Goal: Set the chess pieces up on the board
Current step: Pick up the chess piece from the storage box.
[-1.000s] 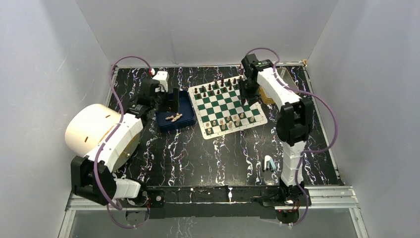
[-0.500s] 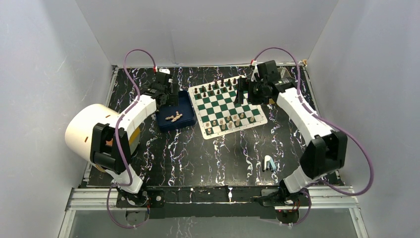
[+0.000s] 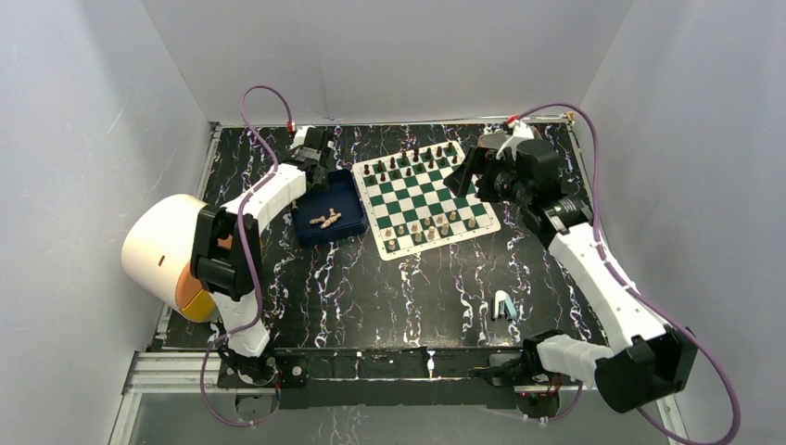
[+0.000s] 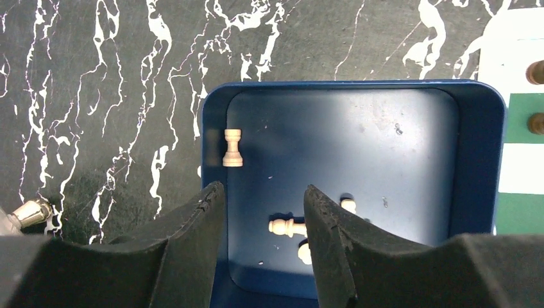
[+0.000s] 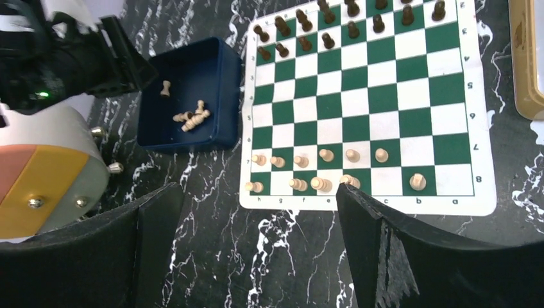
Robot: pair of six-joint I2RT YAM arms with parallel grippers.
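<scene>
Black, white-veined table [image 3: 371,297] is seen nearest, with a small pale blue object [image 3: 502,304] lying on it, well apart from the chessboard [image 3: 422,197]. At the left edge a white cylinder [image 3: 158,246] with a yellow and orange end face is found beside the left arm. On the two nearest rows of the chessboard, cream chess pieces [image 3: 431,227] are stood upright, and some squares of those rows are bare. More cream pieces are seen in the blue tray [image 3: 310,232] just left of the board: a small heap [image 5: 191,117], and one rook [image 4: 232,147] set apart close to a wall. The left gripper [image 3: 320,174] is poised over the tray, its jaws parted and nothing clasped between them. The right gripper [image 3: 468,171] hangs above the far right part of the board, its jaws spread wide and empty. Dark pieces [image 3: 408,165] are lined up on the two farthest rows, and a yellow-rimmed tin [image 5: 527,64] is seen just beyond the board's right edge
</scene>
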